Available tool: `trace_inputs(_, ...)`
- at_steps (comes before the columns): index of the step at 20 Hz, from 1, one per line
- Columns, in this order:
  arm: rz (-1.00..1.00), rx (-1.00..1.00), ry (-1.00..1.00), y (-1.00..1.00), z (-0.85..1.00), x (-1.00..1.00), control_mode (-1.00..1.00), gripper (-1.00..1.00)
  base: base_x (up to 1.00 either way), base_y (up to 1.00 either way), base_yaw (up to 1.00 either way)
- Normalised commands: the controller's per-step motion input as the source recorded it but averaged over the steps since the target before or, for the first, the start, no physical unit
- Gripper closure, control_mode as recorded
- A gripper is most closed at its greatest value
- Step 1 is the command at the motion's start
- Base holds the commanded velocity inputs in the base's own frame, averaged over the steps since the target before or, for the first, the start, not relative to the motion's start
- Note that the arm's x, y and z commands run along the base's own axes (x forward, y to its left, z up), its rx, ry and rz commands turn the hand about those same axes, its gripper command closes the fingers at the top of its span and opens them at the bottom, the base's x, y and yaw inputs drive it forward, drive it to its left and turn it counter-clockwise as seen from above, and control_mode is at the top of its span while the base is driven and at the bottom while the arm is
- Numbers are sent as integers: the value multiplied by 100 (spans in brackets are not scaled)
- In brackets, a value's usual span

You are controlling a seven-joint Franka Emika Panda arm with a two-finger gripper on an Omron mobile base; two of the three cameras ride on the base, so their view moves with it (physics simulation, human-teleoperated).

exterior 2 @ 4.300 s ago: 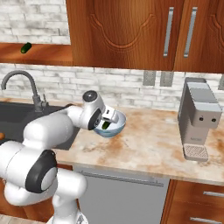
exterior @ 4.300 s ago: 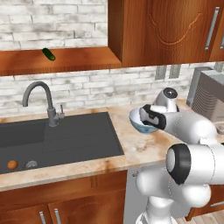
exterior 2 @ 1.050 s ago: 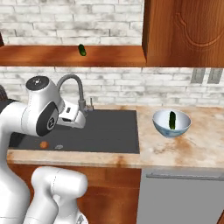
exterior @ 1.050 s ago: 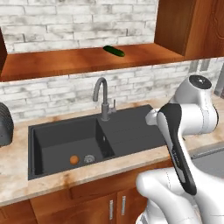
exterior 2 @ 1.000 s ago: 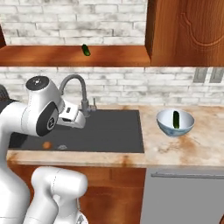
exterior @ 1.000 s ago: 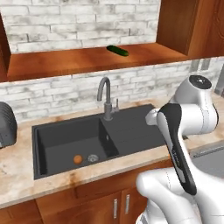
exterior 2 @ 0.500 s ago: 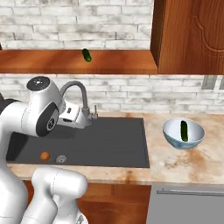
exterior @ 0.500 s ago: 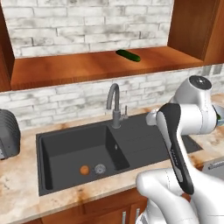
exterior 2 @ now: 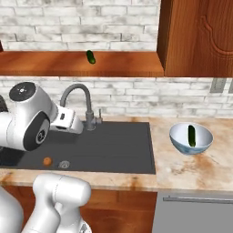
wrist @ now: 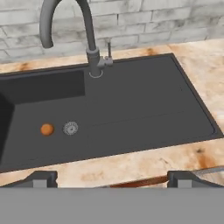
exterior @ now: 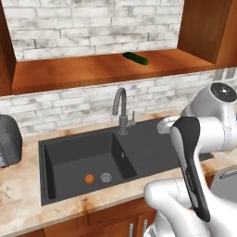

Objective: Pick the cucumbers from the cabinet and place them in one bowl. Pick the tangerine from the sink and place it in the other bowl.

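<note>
One cucumber (exterior 2: 191, 135) lies inside the pale blue bowl (exterior 2: 180, 136) on the table (exterior 2: 200, 168), at 3 o'clock from the sink (exterior 2: 113, 150). A second cucumber (exterior: 135, 58) rests on the open shelf of the cabinet (exterior: 92, 69), at 12 o'clock above the tap (exterior: 120, 111). The tangerine (wrist: 47, 129) sits on the basin floor, just beside the drain ring (wrist: 70, 127) at the drain's 9 o'clock in the hand view.

The claw (wrist: 111, 177) is spread wide and holds nothing; its fingertips (wrist: 41, 177) stand far apart at the bottom of the hand view, above the front edge of the table. The arm is folded close to the base, the hand over the front edge of the table, well apart from both the fruit and the shelf.

Judgement: the step in hand appears to be positioning for the next pick. Whether the shelf cucumber or the tangerine is the target cannot be settled from these views, though the hand camera faces the basin. Either pick calls for bringing the spread claw over the item, descending around it, and closing. The grey-green bowl is not located here.
</note>
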Motion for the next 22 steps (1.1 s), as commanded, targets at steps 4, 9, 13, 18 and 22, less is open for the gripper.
trace_inputs(4,4,-12,-12,5,58,-75,-100,-100,0,0,0)
trace_inputs(9,0,-3,13,-4,98,-45,-100,-100,0,0,0)
trace_inputs(13,2,5,8,0,87,-47,-100,-100,0,0,0)
trace_inputs(18,6,9,-6,0,32,-15,-100,-100,0,0,0)
trace_inputs(22,0,0,-24,12,24,43,-100,-100,0,0,0)
